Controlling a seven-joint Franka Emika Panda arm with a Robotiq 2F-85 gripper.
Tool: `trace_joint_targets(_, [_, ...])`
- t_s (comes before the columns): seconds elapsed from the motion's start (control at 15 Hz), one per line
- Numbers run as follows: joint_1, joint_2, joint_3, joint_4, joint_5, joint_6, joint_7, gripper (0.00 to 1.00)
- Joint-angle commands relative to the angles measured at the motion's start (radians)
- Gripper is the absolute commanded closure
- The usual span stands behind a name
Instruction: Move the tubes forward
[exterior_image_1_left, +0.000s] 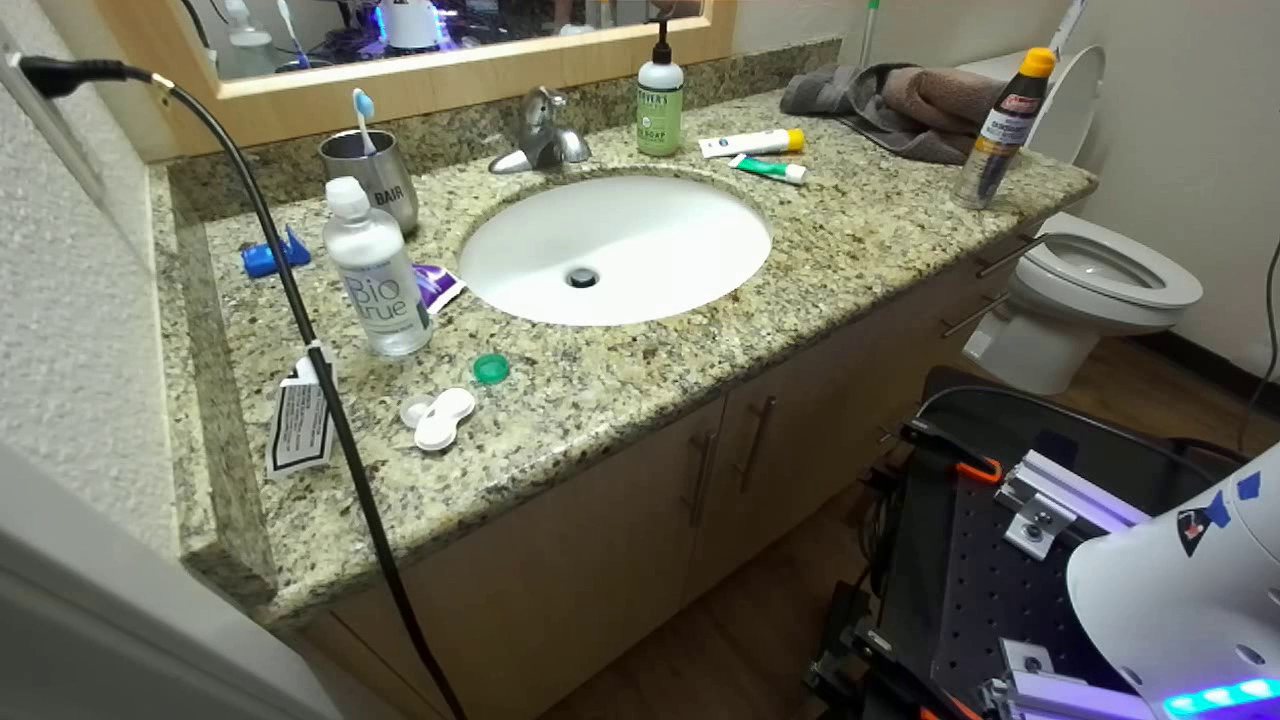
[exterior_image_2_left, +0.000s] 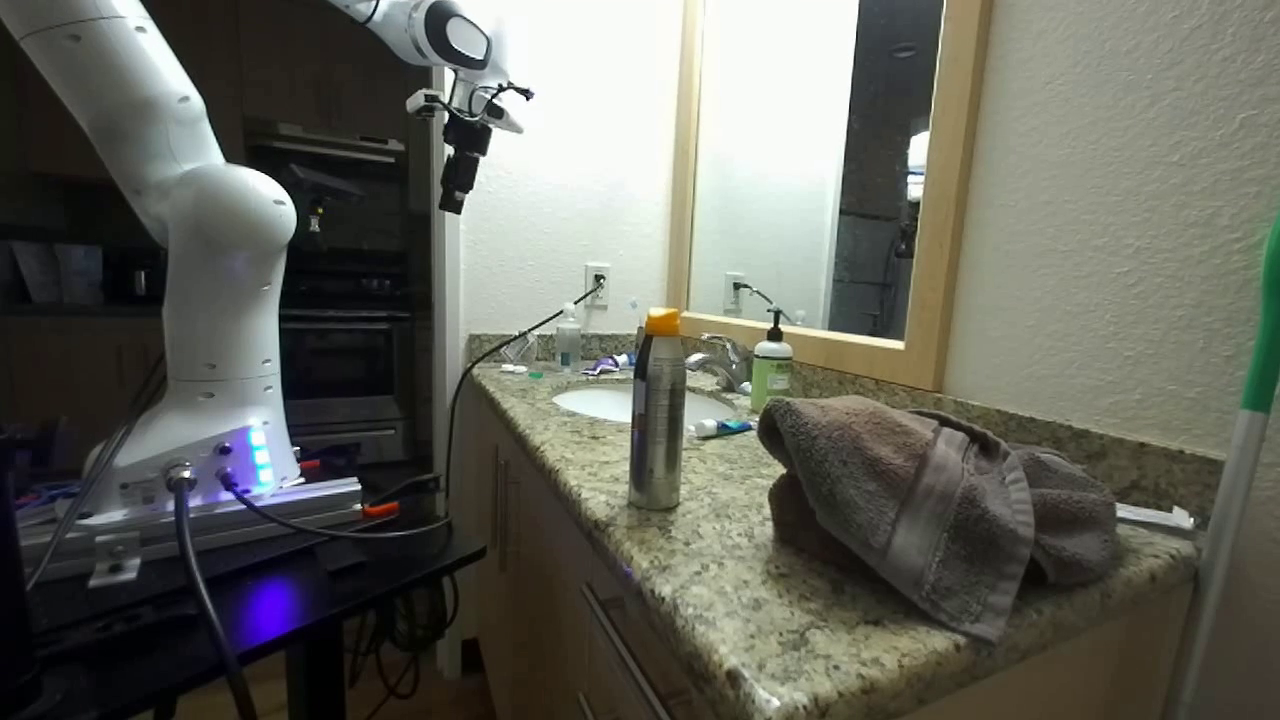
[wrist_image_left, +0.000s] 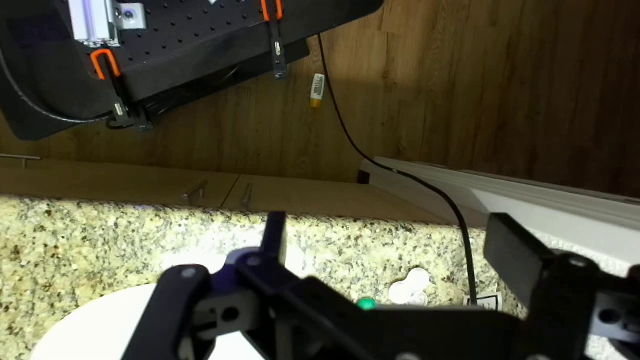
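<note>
The white tube (exterior_image_1_left: 738, 146) and the green tube (exterior_image_1_left: 762, 168) are lying just beside each other on the granite counter (exterior_image_1_left: 620, 375), past the far right rim of the sink (exterior_image_1_left: 650, 250) in an exterior view. The soap (exterior_image_1_left: 659, 112) is standing just left of them, the faucet (exterior_image_1_left: 541, 132) farther left; to their right the towel (exterior_image_1_left: 925, 105) is lying crumpled, and the can (exterior_image_1_left: 1005, 130) is standing upright near the counter's right end. At left, the cup (exterior_image_1_left: 398, 195) is holding a toothbrush (exterior_image_1_left: 364, 110), the bottle (exterior_image_1_left: 377, 280) is standing nearer, and a green lid (exterior_image_1_left: 491, 369) and a lens case (exterior_image_1_left: 444, 418) are lying near the front edge. A cord (wrist_image_left: 467, 245) is running down from the outlet (exterior_image_2_left: 598, 270). The mirror (exterior_image_2_left: 770, 150) is hanging behind the sink, the toilet (exterior_image_1_left: 1075, 305) is standing past the counter's right end, and wood floor (wrist_image_left: 475, 100) is stretching in front of the cabinets (exterior_image_1_left: 570, 570). The arm (exterior_image_2_left: 225, 230) is standing on a black table (exterior_image_2_left: 390, 555); the gripper (wrist_image_left: 387, 235) is hanging in the air, well apart from the tubes, its jaws released and its fingers (wrist_image_left: 515, 260) standing wide apart.
</note>
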Motion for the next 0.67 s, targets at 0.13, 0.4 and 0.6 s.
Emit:
trace_joint_targets(0.13, [-0.063, 0.068, 0.025, 0.003, -0.049, 0.092, 0.117, 0.0])
trace_joint_targets(0.4, [-0.142, 0.157, -0.045, 0.031, -0.096, 0.228, 0.201, 0.0])
trace_joint_targets(0.6, [-0.197, 0.207, -0.1, 0.059, -0.108, 0.289, 0.271, 0.0])
